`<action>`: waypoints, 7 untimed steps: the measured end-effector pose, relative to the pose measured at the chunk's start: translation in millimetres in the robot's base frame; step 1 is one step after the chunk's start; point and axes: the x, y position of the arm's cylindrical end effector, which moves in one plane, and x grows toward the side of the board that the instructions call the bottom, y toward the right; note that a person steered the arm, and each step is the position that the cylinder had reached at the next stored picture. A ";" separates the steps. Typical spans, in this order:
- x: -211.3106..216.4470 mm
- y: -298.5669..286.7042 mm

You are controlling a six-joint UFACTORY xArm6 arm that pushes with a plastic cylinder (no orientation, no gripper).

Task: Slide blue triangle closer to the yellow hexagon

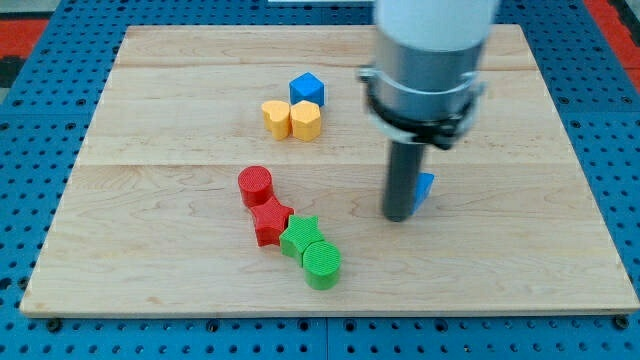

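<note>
The blue triangle lies right of centre on the wooden board, mostly hidden behind my rod. My tip is down on the board, touching or nearly touching the triangle's left side. The yellow hexagon sits up and to the left, in a tight cluster with a yellow heart-like block on its left and a blue cube just above it. The triangle is well apart from the hexagon.
A red cylinder, a red star, a green star and a green cylinder form a diagonal chain at the lower centre. The board lies on a blue pegboard.
</note>
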 end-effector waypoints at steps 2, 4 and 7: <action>-9.3 43.1; -61.5 -101.4; -72.8 -114.7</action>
